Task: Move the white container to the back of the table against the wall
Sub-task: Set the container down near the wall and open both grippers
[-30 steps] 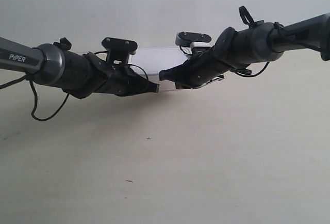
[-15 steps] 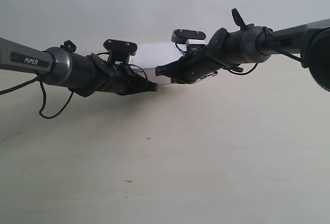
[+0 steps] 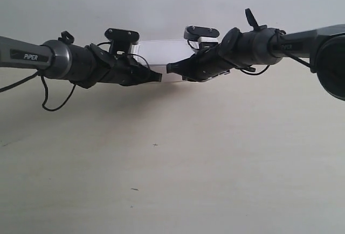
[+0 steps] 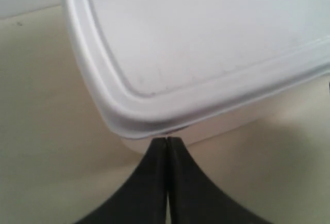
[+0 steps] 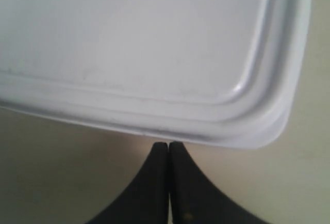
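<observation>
Left fingers: my left gripper had both black fingers pressed flat together, no gap between them and nothing held.
Left tip position: the joined tips sat at the side of the white container, just under the lid rim beside a rounded corner.
Right fingers: my right gripper was likewise closed finger to finger, gripping nothing.
Right tip position: the tips were at the lid's edge, near another rounded corner of the white container. I could not tell touching from just beside.
Container, overall: in the exterior view the white container stood flat on the table with its lid on, far back and close to the wall. I could not tell whether it touched the wall.
Arms: the arm at the exterior view's left and the arm at the exterior view's right reached in from opposite sides. Their tips nearly met in front of the container's near side.
Table surface: pale wood grain with a few small dark specks in the foreground, well apart from the container.
</observation>
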### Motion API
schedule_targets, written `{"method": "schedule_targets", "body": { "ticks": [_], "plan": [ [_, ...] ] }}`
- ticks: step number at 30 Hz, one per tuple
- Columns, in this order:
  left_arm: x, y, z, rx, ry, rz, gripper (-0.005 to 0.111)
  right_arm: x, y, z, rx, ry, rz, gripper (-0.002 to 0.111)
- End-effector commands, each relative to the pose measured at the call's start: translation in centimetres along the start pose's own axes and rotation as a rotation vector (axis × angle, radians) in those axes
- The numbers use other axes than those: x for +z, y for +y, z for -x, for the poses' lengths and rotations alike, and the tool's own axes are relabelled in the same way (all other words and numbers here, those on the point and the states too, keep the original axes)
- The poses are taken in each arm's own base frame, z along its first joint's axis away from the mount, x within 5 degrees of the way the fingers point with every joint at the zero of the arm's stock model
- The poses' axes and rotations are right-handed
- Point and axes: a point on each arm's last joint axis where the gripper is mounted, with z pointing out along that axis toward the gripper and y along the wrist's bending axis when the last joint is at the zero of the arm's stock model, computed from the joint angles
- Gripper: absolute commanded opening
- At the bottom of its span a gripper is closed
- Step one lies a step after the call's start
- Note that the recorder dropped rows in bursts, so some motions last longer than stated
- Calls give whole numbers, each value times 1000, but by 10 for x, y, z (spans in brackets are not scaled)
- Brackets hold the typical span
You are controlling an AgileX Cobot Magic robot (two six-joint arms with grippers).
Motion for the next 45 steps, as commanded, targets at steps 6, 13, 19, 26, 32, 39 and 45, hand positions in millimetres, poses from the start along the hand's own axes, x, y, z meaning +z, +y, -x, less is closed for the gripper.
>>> {"method": "schedule_targets", "body": {
  "ticks": [6, 13, 19, 26, 32, 39, 45],
  "plan": [
    [19, 2, -11, 0, 18, -1, 0, -1, -15, 8, -2, -42, -31, 0],
    [20, 6, -7, -4, 1, 8, 0, 9, -21, 9, 2, -39, -27, 0],
    [20, 6, 1, 3, -24, 11, 0, 17, -23, 12, -1, -63, -27, 0],
    [20, 14, 5, -1, -38, 26, 0, 22, -23, 18, -3, -100, -28, 0],
    [28, 18, 9, 14, -52, 24, 0, 34, -25, 18, -5, -108, -21, 0],
    [37, 19, 12, 13, -75, 20, 0, 34, -25, 24, -7, -147, -29, 0],
    [44, 21, 7, 10, -69, 22, 0, 34, -26, 26, -11, -161, -35, 0]
  ]
}}
